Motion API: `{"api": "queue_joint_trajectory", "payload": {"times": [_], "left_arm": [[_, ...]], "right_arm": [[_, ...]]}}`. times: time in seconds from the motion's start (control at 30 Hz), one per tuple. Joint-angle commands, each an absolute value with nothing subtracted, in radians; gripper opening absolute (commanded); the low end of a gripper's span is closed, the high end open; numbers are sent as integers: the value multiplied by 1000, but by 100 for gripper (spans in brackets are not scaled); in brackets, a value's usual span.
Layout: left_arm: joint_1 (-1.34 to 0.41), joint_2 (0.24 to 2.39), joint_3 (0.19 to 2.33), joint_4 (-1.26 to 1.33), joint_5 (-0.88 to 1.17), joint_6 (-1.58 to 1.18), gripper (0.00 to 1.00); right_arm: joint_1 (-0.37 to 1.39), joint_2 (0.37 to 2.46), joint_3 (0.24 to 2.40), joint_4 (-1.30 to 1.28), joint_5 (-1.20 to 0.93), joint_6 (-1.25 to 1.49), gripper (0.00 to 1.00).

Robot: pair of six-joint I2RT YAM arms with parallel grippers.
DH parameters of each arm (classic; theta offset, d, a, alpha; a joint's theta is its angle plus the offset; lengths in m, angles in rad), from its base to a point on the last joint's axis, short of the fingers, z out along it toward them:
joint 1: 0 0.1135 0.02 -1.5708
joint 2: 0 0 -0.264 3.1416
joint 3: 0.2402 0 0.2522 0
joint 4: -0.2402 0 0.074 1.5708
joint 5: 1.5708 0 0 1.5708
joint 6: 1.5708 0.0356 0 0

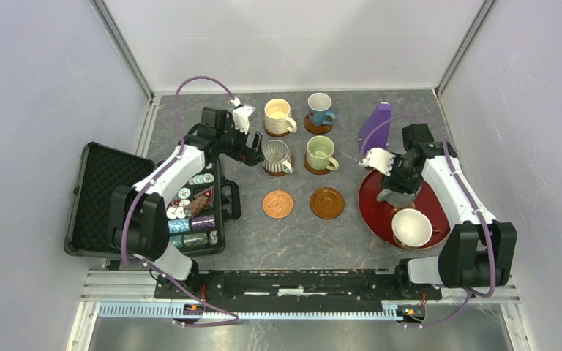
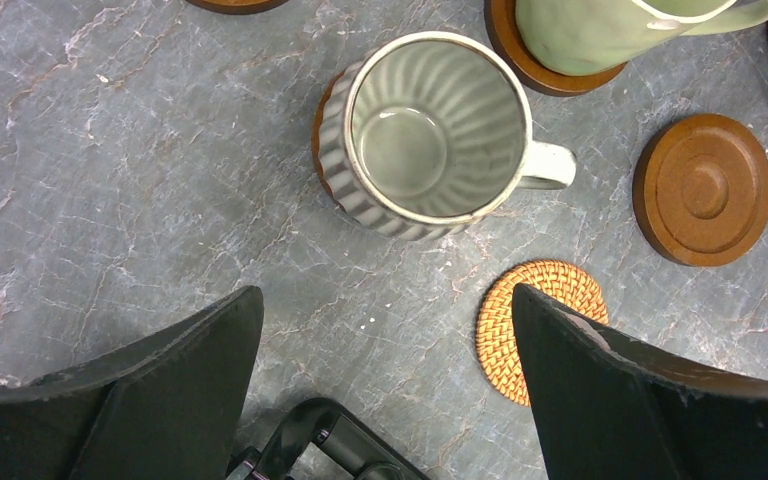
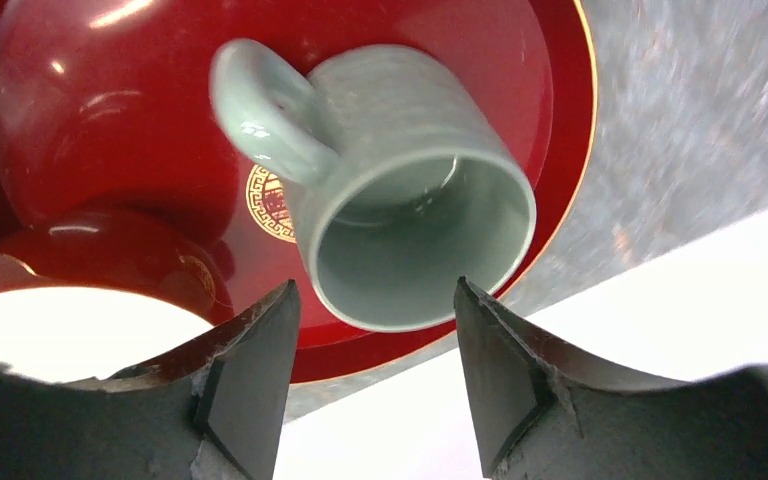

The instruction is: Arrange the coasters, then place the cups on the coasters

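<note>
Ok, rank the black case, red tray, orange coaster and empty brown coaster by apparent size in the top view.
Largest to smallest:
black case
red tray
orange coaster and brown coaster: these look alike, so unranked.

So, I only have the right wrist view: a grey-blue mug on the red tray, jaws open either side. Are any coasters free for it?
Observer: Yes, two: a copper-orange coaster and a brown coaster, side by side nearest the arms.
Operator: And the other mugs?
Observer: Four each sit on one, behind those: cream mug, blue mug, grey striped mug, pale green mug.
Operator: Where's the left arm?
Observer: The left gripper hangs open beside the grey striped mug.
</note>
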State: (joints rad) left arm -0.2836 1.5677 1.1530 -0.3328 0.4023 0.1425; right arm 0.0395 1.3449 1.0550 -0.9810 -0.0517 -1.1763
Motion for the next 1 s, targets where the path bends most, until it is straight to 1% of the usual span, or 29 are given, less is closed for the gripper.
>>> {"api": "queue_joint_trajectory", "payload": {"times": [0.0,0.2,0.5,0.6,0.8,0.97], "left_arm": [[-288,1590,1192,-288,433,100,100],[-288,1591,1202,-288,433,107,100],[-287,1575,1180,-295,427,101,100],[-288,1577,1178,-289,426,94,100],[-288,1580,1181,-283,421,89,100],[-288,1568,1174,-292,411,90,100]], "right_arm": [[6,1371,1112,-969,-6,-857,64],[-65,1373,1112,-955,52,-757,64],[-157,1418,1088,-974,65,-744,63],[-190,1464,1103,-960,54,-729,60],[-230,1586,1206,-896,16,-695,49],[-235,1689,1329,-856,3,-648,47]]}}
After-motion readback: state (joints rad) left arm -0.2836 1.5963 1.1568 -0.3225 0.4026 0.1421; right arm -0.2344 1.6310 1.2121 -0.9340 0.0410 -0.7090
